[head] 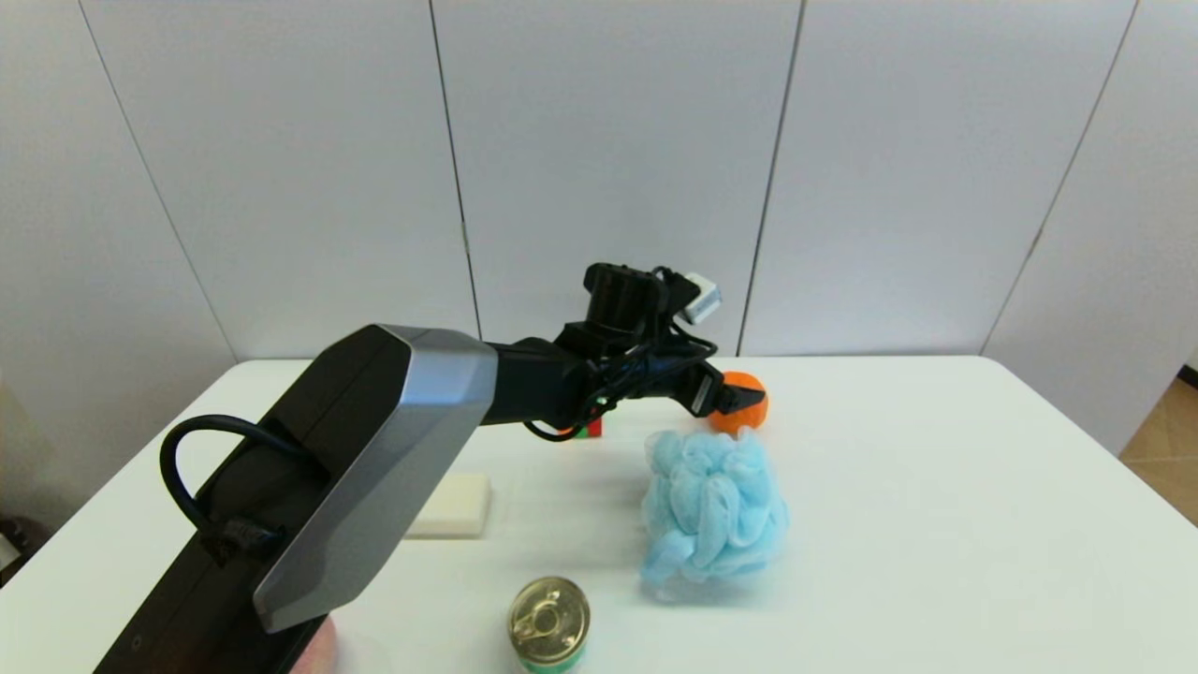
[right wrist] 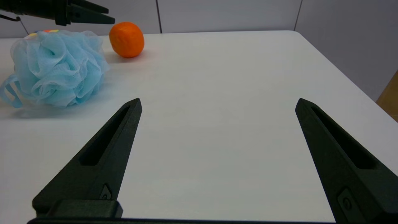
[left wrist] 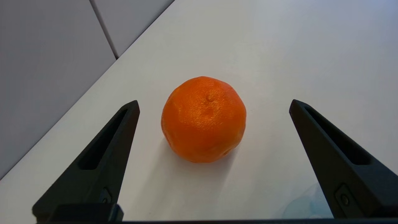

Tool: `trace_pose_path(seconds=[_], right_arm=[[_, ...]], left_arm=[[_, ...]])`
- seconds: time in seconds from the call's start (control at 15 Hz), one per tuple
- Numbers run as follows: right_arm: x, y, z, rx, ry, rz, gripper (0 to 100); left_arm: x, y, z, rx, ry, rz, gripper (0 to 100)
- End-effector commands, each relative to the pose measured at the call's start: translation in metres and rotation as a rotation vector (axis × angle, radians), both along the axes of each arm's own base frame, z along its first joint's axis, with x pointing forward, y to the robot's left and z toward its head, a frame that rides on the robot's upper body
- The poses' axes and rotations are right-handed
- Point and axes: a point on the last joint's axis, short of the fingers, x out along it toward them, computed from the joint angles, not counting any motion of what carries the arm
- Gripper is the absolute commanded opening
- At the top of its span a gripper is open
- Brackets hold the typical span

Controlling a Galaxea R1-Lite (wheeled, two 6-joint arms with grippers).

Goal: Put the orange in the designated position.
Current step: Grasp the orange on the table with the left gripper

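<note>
The orange (left wrist: 203, 119) rests on the white table (left wrist: 279, 56) near its far edge, just behind a blue mesh sponge. My left gripper (left wrist: 215, 102) is open, hovering close over the orange (head: 739, 421), one finger on each side and neither touching it. In the head view the left gripper (head: 735, 398) partly covers the fruit. My right gripper (right wrist: 218, 100) is open and empty, low over bare table at the right, well apart from the orange (right wrist: 127, 39). No mark shows the designated position on the tabletop.
A blue mesh sponge (head: 713, 505) lies just in front of the orange. A tin can (head: 549, 622) stands near the front edge, and a white soap bar (head: 454, 505) is to its left. A colourful cube (head: 590, 429) peeks out beneath the left arm. A wall runs behind the table.
</note>
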Motion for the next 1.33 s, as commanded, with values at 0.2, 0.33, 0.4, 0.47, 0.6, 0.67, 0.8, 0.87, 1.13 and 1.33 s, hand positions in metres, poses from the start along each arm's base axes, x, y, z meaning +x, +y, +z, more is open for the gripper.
trace_pose_path(seconds=[0.2, 0.33, 0.4, 0.47, 0.6, 0.67, 0.8, 0.87, 1.13, 1.33], right_arm=[[0.000, 0.000, 0.000, 0.000, -0.001, 0.000, 100], [0.000, 0.000, 0.000, 0.000, -0.001, -0.001, 100], [0.000, 0.000, 0.000, 0.000, 0.001, 0.000, 100], [0.000, 0.000, 0.000, 0.000, -0.001, 0.000, 100], [0.000, 0.000, 0.000, 0.000, -0.001, -0.001, 100], [0.000, 0.000, 0.000, 0.000, -0.001, 0.000, 100], [0.000, 0.000, 0.000, 0.000, -0.001, 0.000, 100], [0.000, 0.000, 0.000, 0.000, -0.001, 0.000, 100], [0.000, 0.000, 0.000, 0.000, -0.001, -0.001, 100], [0.000, 0.000, 0.000, 0.000, -0.001, 0.000, 100]], left_arm=[[-0.001, 0.000, 0.000, 0.003, 0.013, 0.000, 100], [-0.001, 0.000, -0.006, 0.020, 0.036, 0.000, 100], [-0.001, 0.000, -0.007, 0.027, 0.044, 0.000, 100], [0.000, 0.000, -0.012, 0.035, 0.055, 0.000, 100], [0.001, -0.001, -0.019, 0.043, 0.066, 0.001, 100], [0.001, -0.001, -0.021, 0.044, 0.069, 0.001, 100], [0.002, -0.002, -0.028, 0.051, 0.079, 0.003, 100], [0.003, -0.002, -0.030, 0.052, 0.085, 0.006, 100], [0.006, 0.000, -0.034, 0.050, 0.086, 0.015, 100], [0.009, 0.002, -0.032, 0.030, 0.070, 0.023, 100]])
